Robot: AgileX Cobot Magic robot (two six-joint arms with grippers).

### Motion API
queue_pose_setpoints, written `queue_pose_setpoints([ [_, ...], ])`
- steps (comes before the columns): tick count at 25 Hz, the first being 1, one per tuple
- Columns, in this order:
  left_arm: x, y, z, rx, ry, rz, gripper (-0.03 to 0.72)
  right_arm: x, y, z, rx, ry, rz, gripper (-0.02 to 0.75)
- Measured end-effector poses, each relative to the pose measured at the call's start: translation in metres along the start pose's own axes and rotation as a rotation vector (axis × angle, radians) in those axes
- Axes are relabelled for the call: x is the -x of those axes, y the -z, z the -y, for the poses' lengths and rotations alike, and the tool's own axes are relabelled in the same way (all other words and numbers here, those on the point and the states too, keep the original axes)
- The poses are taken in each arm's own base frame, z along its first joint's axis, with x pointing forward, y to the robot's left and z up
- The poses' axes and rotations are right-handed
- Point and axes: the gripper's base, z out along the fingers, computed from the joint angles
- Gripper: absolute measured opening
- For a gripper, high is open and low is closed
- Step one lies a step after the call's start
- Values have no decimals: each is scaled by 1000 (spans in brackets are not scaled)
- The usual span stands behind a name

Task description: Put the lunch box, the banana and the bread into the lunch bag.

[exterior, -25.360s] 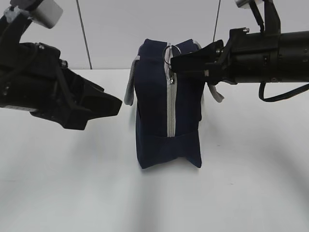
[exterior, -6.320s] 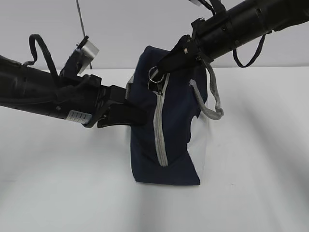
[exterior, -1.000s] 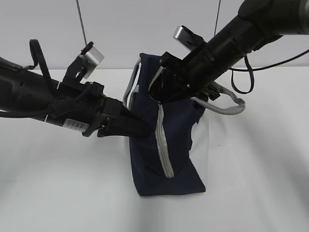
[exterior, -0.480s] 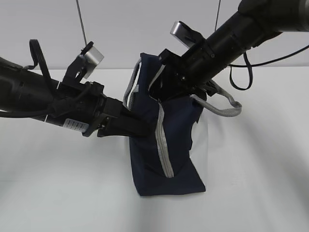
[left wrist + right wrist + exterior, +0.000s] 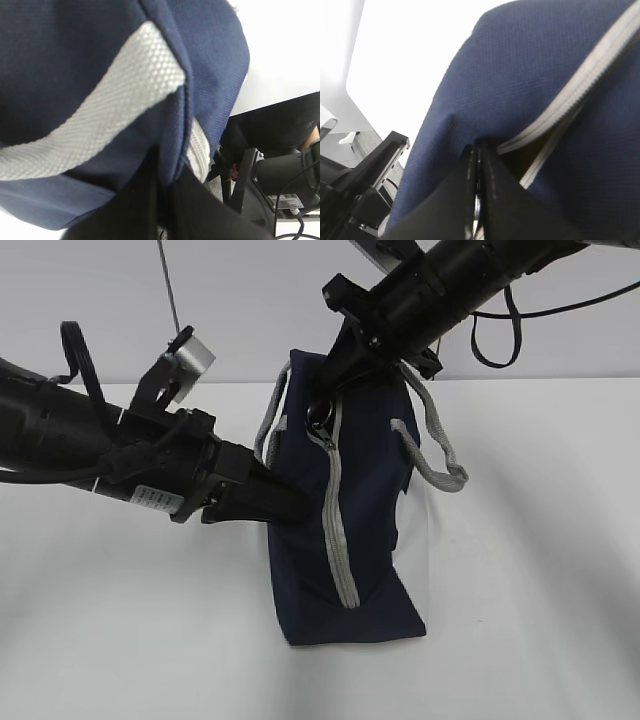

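The navy lunch bag stands tilted on the white table, its grey zipper running down the near end. My left gripper is shut on the bag's left edge beside the zipper; in the left wrist view its fingers pinch navy fabric below the grey webbing handle. My right gripper comes down from the upper right and is shut on the metal ring pull at the bag's top. In the right wrist view the ring shows between its fingers. The lunch box, banana and bread are out of view.
The grey handles hang at the bag's left and right. The white side panel faces right. The white table spreads all round the bag. A thin cable hangs at the back left.
My right gripper has come down and moved left at the bag's top, and the ring pull now shows below it. The right handle has dropped down. My left arm has moved down and its gripper has closed.
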Motion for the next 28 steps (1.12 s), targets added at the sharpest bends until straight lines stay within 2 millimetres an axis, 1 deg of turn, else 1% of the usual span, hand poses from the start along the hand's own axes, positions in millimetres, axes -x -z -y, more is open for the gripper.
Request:
queue_pose_setpoints([
  [19,0,0,0,0,1,1,3,7,11,-4,-58,69,5,-17],
  [28,0,0,0,0,-2,-2,3,19,24,-17,-61,124,55,-17],
])
